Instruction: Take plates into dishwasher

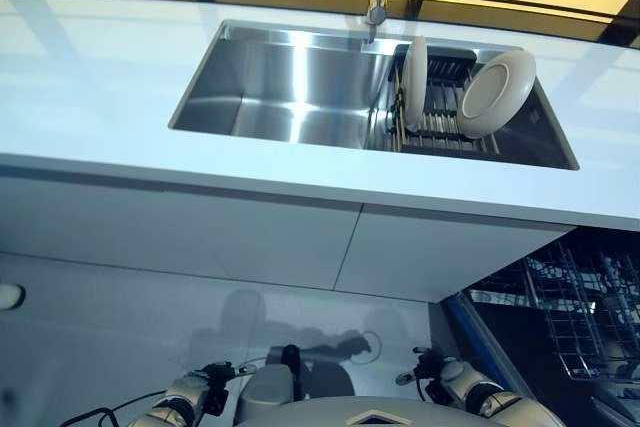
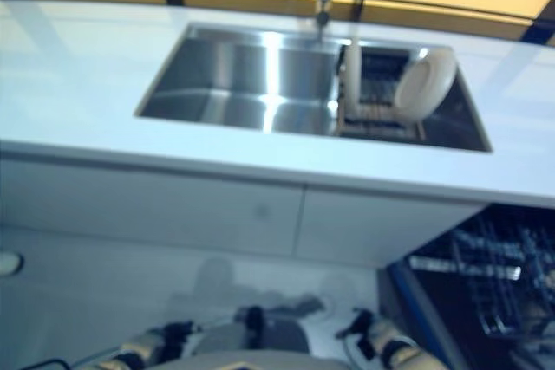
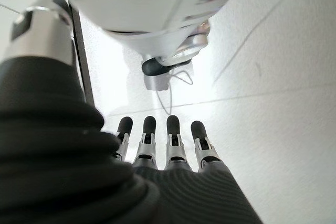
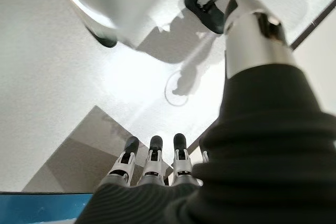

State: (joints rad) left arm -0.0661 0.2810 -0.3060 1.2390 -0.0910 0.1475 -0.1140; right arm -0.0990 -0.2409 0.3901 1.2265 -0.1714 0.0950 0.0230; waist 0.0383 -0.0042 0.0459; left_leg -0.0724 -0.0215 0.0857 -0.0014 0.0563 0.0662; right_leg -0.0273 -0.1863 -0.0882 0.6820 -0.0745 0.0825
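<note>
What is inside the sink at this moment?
The sink holds a wire rack at its right end with two white plates: an upright plate and a tilted plate. The rack hides the sink bottom below it.

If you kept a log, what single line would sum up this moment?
plates: two, standing in sink rack | dishwasher: open, lower right | left hand: open, hanging low, empty | right hand: open, hanging low, empty

A kitchen: steel sink [image 1: 290,97], white counter [image 1: 90,97], open dishwasher rack [image 1: 580,312].
</note>
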